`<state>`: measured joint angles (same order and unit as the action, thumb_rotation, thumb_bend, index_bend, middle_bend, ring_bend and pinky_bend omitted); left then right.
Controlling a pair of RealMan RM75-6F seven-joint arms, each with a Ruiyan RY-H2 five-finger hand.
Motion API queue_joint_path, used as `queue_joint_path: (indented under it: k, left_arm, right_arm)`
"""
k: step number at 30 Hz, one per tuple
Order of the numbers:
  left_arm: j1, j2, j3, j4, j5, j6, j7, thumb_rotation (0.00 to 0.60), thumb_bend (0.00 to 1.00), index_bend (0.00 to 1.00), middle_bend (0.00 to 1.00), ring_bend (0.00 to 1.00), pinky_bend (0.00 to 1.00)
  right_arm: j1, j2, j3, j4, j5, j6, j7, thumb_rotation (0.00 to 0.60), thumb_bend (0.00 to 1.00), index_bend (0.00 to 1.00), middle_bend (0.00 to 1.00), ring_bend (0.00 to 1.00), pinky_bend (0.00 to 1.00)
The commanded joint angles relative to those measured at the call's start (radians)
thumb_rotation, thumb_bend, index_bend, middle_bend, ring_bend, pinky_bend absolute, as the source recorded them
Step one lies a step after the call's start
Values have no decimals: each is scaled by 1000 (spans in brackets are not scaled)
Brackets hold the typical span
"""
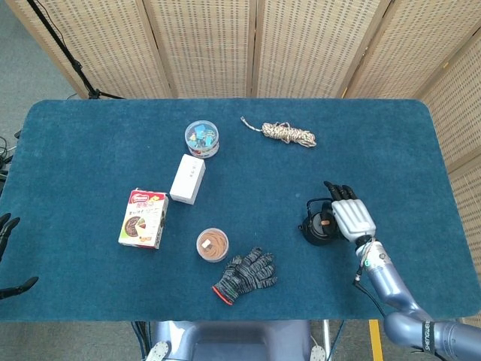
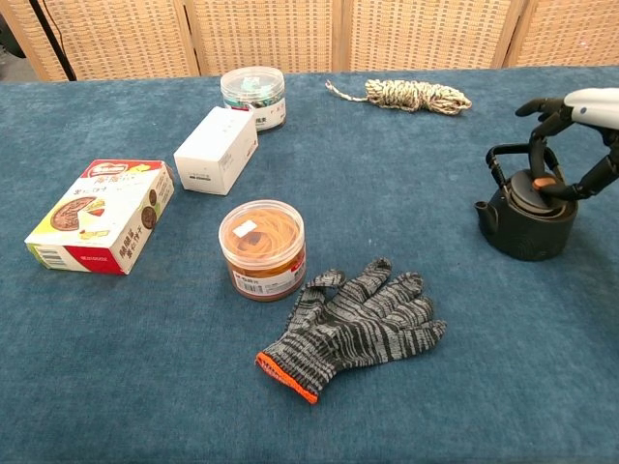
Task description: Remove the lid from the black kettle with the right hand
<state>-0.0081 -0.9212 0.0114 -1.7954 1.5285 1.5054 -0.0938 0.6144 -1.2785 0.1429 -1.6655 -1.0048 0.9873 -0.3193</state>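
kettle: the black kettle point(image 2: 527, 217) stands upright on the blue bench point(image 1: 90, 150) toward the right edge, spout facing the middle, bail handle raised over it

lid: the lid point(image 2: 535, 189) looks tipped up at the kettle's mouth rather than seated flat, its orange knob point(image 2: 545, 182) showing in the chest view; I can't tell whether it is fully clear of the rim

my right hand: my right hand point(image 1: 352, 216) is over the kettle from the right-edge side, fingertips point(image 2: 559, 190) curled down and pinching at the knob, other fingers hooked past the handle

my left hand: my left hand point(image 1: 6, 233) hangs off the left edge, fingers spread, holding nothing

step: I judge I'm at the lift itself, grip made and lid starting to come away

next move: raise the lid straight up and thread it out under or beside the handle without dragging the kettle, then carry it toward bare bench

risk: the pinch on that small knob may slip; the handle crowds my fingers

nearby: the striped glove point(image 2: 353, 327) lies toward the near edge, well apart
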Motion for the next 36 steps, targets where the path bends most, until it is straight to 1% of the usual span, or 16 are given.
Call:
queue_joint_path:
  k: [1,8,13,17,21,25,29,33,36]
  left_arm:
    - [1,1,1,0,1,1,-2,600,0,0,0,0,0]
    - [3,4,3,1,5,4,-10,600,0,0,0,0,0]
    - [3,5,5,0,9,4,-11,600,0,0,0,0,0]
    - [5,7,7,-2,13,7,-13,600,0,0,0,0,0]
    - [6,8,10,-2,18,9,-16,600,0,0,0,0,0]
    - [8,9,12,-2,22,11,-20,600,0,0,0,0,0]
    - [10,11,13,0,22,14,-26,600,0,0,0,0,0]
    - [10,12,12,2,20,14,-35,600,0,0,0,0,0]
    - [9,13,10,2,19,12,-37,600,0,0,0,0,0]
  right_arm:
    - [-9,28,8,-36,-20,25,6,600,414,563,0,0,0]
    - [-27,87,17,-109,-53,72,4,600,414,565,0,0,0]
    - [-52,125,4,-144,-83,101,7,600,414,565,0,0,0]
    - [-84,153,-26,-178,-140,130,14,600,422,566,0,0,0]
    - [-109,169,-67,-215,-202,132,25,600,423,568,0,0,0]
    - [-132,153,-112,-229,-275,149,-5,600,423,568,0,0,0]
    - [-147,109,-145,-224,-319,160,-52,600,423,569,0,0,0]
    - [-161,57,-167,-193,-346,170,-101,600,423,569,0,0,0]
    - [-174,23,-183,-161,-373,179,-111,600,423,570,0,0,0]
